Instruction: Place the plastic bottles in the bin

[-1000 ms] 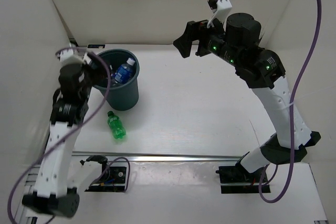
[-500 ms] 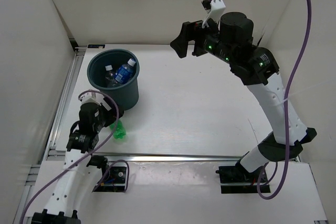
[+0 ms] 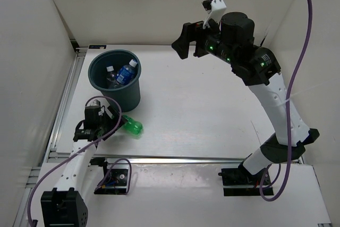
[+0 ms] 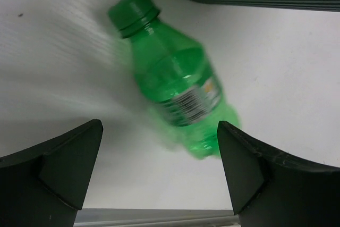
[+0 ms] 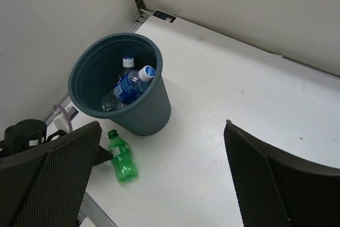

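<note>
Down from above the bin [image 3: 125,99] has come the left gripper [image 4: 159,147], which now sits low near the table's [image 3: 212,120] near-left corner, and the green bottle [image 4: 175,86] has shifted a little to the right and turned from where it lay a second ago. That bottle lies on its side just beside the near side of the bin, smeared with motion, so its exact rest is hard to fix. From the left wrist it sits straight ahead between the spread, empty fingers, its long axis slanting across the gap, cap farther off and base nearer. A blue-labelled bottle [image 3: 126,72] and a clear white-capped bottle [image 3: 110,73] are already in the bin. The right gripper [image 3: 180,42] hangs wide open and empty, high over the far edge, well apart from the bottle. The left is plainly the nearer; squaring the fingers across the bottle's body looks like the thing to settle before closing.
</note>
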Tool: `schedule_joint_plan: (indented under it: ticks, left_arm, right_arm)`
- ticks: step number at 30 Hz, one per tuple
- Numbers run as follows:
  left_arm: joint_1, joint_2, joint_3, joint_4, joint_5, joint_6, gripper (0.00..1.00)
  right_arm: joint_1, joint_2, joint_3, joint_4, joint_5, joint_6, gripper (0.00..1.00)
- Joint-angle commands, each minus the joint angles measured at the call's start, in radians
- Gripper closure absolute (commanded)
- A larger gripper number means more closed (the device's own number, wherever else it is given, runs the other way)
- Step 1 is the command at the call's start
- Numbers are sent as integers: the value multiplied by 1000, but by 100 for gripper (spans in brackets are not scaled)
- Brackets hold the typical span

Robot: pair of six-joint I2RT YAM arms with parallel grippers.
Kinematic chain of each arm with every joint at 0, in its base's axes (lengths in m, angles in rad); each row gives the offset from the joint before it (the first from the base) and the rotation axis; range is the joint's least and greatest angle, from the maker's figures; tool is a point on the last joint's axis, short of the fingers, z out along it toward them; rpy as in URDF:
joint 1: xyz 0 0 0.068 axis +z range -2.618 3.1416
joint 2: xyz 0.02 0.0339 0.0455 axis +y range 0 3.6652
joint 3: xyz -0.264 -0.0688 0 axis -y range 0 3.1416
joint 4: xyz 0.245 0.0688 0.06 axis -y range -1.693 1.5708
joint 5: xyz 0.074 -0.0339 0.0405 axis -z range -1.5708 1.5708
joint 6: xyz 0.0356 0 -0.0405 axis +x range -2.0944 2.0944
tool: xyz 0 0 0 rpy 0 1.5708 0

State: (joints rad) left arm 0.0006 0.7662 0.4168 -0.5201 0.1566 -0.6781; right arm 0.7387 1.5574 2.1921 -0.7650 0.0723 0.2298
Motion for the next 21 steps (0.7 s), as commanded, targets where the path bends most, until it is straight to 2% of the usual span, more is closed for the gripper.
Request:
schedule_joint_plan:
  ticks: [1, 11, 21]
  left_arm:
    - [21, 57, 2, 9, 54, -5, 0]
    - [52, 117, 13, 40, 72, -15, 3]
    - [61, 68, -23, 186, 92, -202, 0]
  right_arm:
    - [-5, -19, 23, 9, 7, -21, 0]
    - [-5, -19, 23, 0, 7, -21, 0]
    - [-5, -46, 5, -20, 7, -21, 0]
